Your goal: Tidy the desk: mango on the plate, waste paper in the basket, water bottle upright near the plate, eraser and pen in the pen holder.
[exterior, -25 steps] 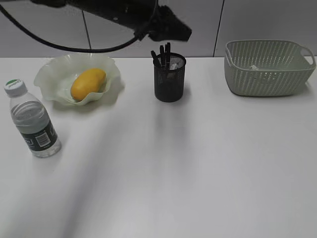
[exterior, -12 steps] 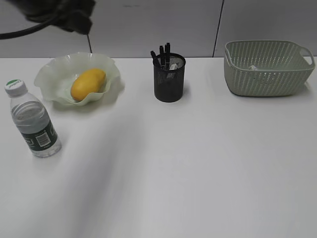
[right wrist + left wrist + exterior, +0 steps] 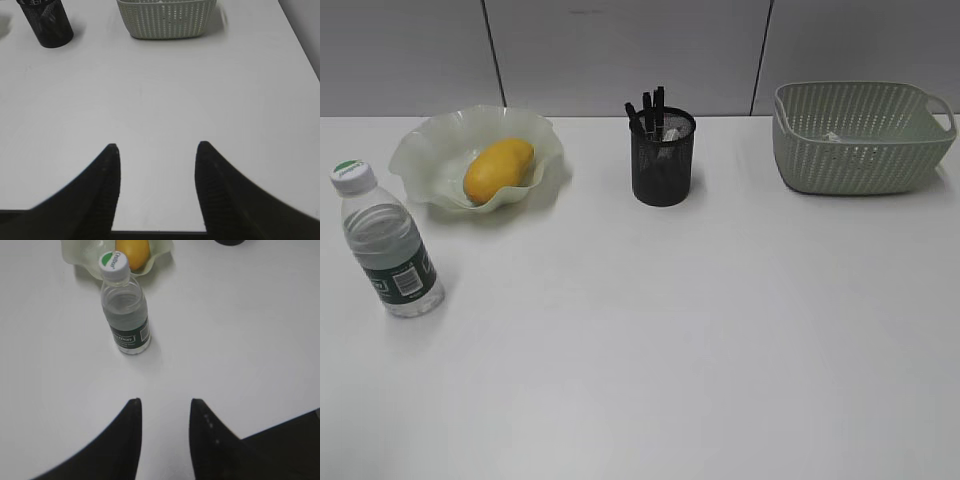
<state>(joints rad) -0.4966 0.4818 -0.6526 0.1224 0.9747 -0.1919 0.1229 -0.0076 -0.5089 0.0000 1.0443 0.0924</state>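
Note:
The yellow-orange mango [image 3: 498,169] lies on the pale green ruffled plate [image 3: 425,150] at the back left of the desk [image 3: 700,330]. In front of the plate the water bottle [image 3: 388,246] stands upright, also seen in the left wrist view as the water bottle [image 3: 125,310]. The black mesh pen holder [image 3: 662,165] holds dark pens [image 3: 650,108]; the eraser is not discernible. A bit of waste paper [image 3: 833,136] shows inside the sage-green basket [image 3: 860,160]. My left gripper [image 3: 165,402] hangs open and empty above the desk, short of the bottle. My right gripper [image 3: 158,146] is open and empty too.
In the right wrist view the basket [image 3: 167,20] and pen holder [image 3: 47,25] stand at the far side, with the desk's right edge [image 3: 300,50] beyond. A grey panelled wall [image 3: 620,50] runs behind the desk. Neither arm shows in the exterior view.
The left arm, which hung over the pen holder, swept left across the back and out of the exterior view. Objects on the desk have not moved.

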